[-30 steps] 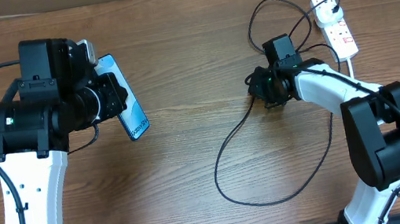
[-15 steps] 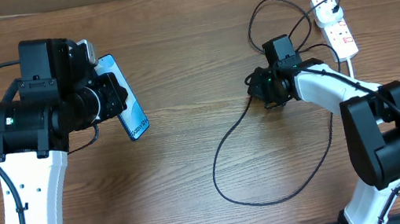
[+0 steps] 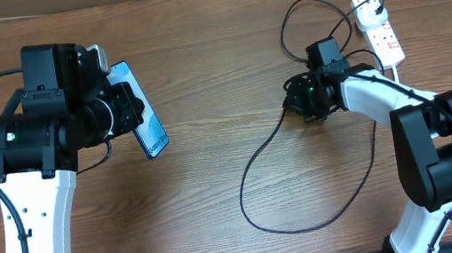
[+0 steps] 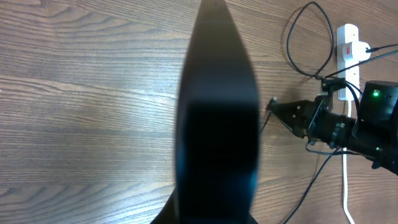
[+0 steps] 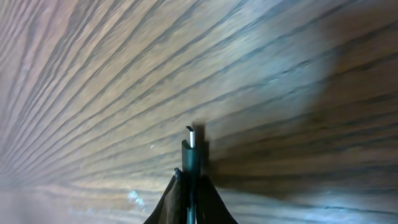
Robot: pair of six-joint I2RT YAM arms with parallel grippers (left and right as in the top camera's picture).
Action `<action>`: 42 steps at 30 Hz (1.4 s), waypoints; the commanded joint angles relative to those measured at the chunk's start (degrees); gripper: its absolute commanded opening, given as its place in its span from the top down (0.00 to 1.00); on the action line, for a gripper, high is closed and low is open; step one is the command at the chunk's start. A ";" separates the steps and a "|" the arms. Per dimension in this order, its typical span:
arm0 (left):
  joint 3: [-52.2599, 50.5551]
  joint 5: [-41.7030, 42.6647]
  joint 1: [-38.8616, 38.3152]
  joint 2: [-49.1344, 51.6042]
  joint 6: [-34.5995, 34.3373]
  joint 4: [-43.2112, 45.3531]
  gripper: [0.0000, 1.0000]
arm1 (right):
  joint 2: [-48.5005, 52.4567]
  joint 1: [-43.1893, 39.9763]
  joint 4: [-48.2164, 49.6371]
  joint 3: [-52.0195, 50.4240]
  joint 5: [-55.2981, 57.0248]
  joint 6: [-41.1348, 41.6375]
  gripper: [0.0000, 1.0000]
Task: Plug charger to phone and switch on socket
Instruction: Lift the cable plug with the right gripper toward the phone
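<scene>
So right pincer [image 3: 292, 105] just clamped the thin black charger cable's tip [image 5: 191, 154]; left pincer [image 3: 129, 114] grips the slim blue-screened phone [image 3: 147, 122], so plugging's next.

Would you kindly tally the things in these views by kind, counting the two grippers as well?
phone: 1
charger cable: 1
power strip: 1
grippers: 2, the left gripper shut on the phone and the right gripper shut on the charger cable
Total: 5
</scene>
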 commanded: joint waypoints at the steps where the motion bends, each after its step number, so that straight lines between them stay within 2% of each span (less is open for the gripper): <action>1: -0.02 1.55 -0.13 -0.35 -1.46 0.35 0.96 | -2.08 -1.05 -0.46 -0.22 -10.49 -3.67 0.96; 4: -0.02 4.72 -0.13 -0.35 -1.53 1.53 0.96 | -3.74 -1.20 -0.70 -0.20 -18.73 -7.72 0.96; 10: -0.02 16.76 -0.11 -0.35 -1.29 7.37 0.96 | -6.54 -1.20 -3.30 -0.20 -38.01 -14.16 0.96; 15: -0.02 22.18 -0.11 -0.33 -4.07 11.32 0.96 | -7.78 -1.20 -9.33 -0.20 -57.46 -24.61 0.96; 18: -0.02 22.99 -0.11 -0.28 -7.32 12.20 0.96 | -8.11 -1.20 -13.60 -0.20 -65.07 -30.05 0.96; 20: -0.02 27.58 -0.11 -0.28 -7.34 15.10 0.96 | -8.11 -1.14 -17.51 -0.20 -70.23 -33.88 0.96; 23: -0.02 32.76 -0.11 -0.28 -8.48 18.75 0.96 | -8.22 -1.14 -21.55 -0.20 -70.18 -35.12 0.96; 30: -0.02 33.75 -0.11 0.46 -10.51 21.70 0.96 | -11.10 -1.14 -32.83 -0.20 -70.18 -43.95 0.96; 33: -0.02 38.18 -0.11 2.89 -11.41 22.73 0.96 | -14.75 -1.14 -36.30 -0.20 -70.18 -47.39 0.96; 37: -0.02 47.52 -0.11 6.93 -11.65 27.17 0.96 | -18.58 -0.85 -36.44 -0.20 -70.18 -47.60 0.96; 42: -0.02 52.81 -0.11 11.74 -17.53 32.74 0.96 | -20.72 1.92 -36.37 -0.20 -70.18 -48.09 0.96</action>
